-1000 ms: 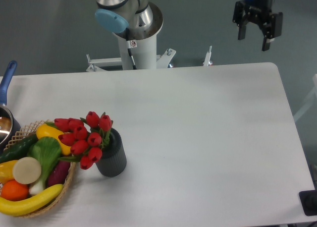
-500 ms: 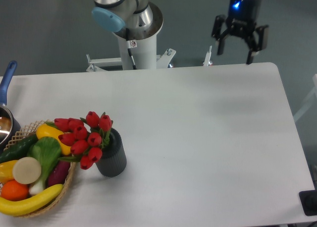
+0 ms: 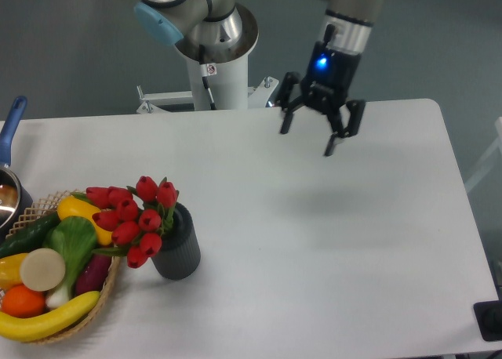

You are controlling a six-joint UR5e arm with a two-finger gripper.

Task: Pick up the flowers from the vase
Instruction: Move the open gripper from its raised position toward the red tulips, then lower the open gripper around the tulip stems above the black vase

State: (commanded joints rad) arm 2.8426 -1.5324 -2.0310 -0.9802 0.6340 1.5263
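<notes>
Your black two-finger tool (image 3: 318, 135) hung above the far middle of the white desk (image 3: 329, 233) with its fingers spread apart and nothing between them, a blue light glowing on its body. It sat high and well apart from its target, which suits a free approach across bare desk rather than a grasp. You would judge the pick not yet begun.

The bunch of red tulip buds with green leaves (image 3: 132, 214) stood in the short dark grey ribbed vase (image 3: 178, 245) near the desk's front left. The stems went down into the vase mouth, so the long axis ran roughly upright but tipped, with the heads spilling left over the rim toward the woven wicker basket of plastic fruit and vegetables (image 3: 51, 277) just beside it. That lean probably came from the bunch being wider than the mouth.
</notes>
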